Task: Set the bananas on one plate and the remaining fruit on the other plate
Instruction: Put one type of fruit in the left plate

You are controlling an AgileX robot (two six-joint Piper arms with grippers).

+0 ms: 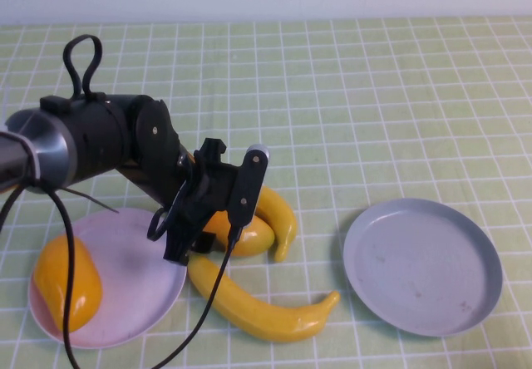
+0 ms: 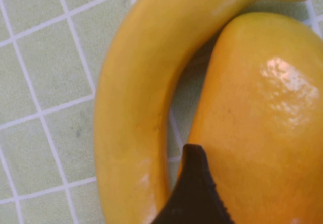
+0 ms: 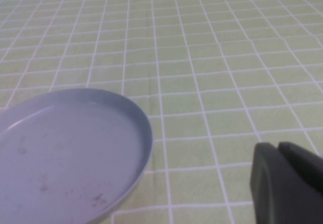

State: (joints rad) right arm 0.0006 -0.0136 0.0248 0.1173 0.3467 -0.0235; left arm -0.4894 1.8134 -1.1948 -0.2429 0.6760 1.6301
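My left pincer (image 1: 208,223) hangs at the centre-left of the high view, its fingers closed on the plump orange-yellow mango (image 1: 245,234), which lies on the counter (image 1: 374,95), a green cloth gridded with white lines. In my left wrist view one dark fingertip (image 2: 194,193) sits in the narrow gap between that mango (image 2: 257,128) and a long curved glossy yellow banana (image 2: 136,108) pressed along its side, so the banana crowds the grasp. In the high view this banana (image 1: 278,215) curls round the mango's right side, and a second yellow banana (image 1: 266,307) lies just below them, its left end near the rim of the round pale pink plate (image 1: 137,261) at lower left. On that plate rests the other orange-yellow mango (image 1: 66,282). A black cable (image 1: 199,311) trails from my arm across the plate's edge. The round grey-blue plate (image 1: 424,269) sits well apart at lower right, and my right pincer (image 3: 287,183), clenched shut, hovers near its rim (image 3: 144,138).
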